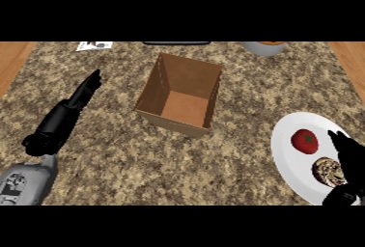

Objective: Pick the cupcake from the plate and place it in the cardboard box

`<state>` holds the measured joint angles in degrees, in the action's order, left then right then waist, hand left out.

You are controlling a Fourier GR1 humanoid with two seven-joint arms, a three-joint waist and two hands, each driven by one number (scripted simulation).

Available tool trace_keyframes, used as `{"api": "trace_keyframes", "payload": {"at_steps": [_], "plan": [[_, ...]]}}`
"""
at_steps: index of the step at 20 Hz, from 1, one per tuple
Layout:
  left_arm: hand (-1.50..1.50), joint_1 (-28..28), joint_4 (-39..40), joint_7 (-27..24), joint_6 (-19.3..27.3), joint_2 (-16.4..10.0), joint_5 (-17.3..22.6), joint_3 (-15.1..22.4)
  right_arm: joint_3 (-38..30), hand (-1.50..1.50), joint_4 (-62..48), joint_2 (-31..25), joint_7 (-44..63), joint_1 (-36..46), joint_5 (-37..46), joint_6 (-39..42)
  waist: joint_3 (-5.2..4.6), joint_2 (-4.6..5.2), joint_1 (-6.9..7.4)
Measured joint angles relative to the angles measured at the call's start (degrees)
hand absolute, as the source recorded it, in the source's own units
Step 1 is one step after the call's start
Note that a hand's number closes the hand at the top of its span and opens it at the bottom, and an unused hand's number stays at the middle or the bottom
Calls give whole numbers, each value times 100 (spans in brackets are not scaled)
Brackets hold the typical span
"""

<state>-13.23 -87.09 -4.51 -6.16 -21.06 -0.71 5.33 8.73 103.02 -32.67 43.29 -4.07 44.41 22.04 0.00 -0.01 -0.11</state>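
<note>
Head view: looking steeply down on a speckled brown worktop point(107, 154), with wooden strips showing along its left and right edges.
cardboard box point(187, 103): standing upright near the middle of the worktop, its top open and its brown floor showing; nothing is lying inside it.
plate point(288, 161): a white round plate is lying at the right side of the worktop, well apart from the cardboard box and partly running past the view's right edge.
cupcake point(327, 172): sitting on the plate's lower right part, brown with a pale swirled top; its right edge is being covered by the black hand.
tomato point(305, 141): a red tomato is sitting on the plate just above the cupcake, apart from it.
right hand point(351, 157): coming in from the lower right corner and hanging over the plate's right side, just beside the cupcake.
right fingers point(341, 141): stretching straight out towards the far side of the plate, spread open and not curling round the cupcake; whether they are touching it cannot be told.
left hand point(85, 89): showing at the left, over bare worktop and well apart from the cardboard box, at the end of a grey forearm rising from the lower left corner.
left fingers point(92, 79): pointing straight away from the robot, open and holding nothing.
far edge: a white card point(94, 46), a dark flat thing point(176, 43) and a grey bowl point(264, 48) are showing, each partly cut off.
</note>
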Motion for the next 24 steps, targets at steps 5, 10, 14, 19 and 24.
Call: {"api": "trace_keyframes", "payload": {"at_steps": [5, 10, 14, 19, 24], "plan": [[0, 76, -181, 148, -98, 144, -151, -98, -123, -150, -301, 229, -414, -53, 209, -97, 1, -1, 3], [0, 70, -210, 178, -244, 277, -250, -237, -286, -150, -650, 377, -636, -62, 536, -166, 0, -1, 3], [0, -61, 36, 53, -334, 379, -351, -370, -444, -150, -743, 434, -797, -185, 744, -196, 0, 0, -8], [0, 122, -236, 155, -463, 482, -423, -421, -613, -150, -1260, 627, -1139, -68, 881, -325, 0, -1, 6], [0, 172, -274, 110, -562, 486, -470, -523, -620, 150, -1640, 520, -1872, -34, 1060, -607, -4, -2, 11]]}}
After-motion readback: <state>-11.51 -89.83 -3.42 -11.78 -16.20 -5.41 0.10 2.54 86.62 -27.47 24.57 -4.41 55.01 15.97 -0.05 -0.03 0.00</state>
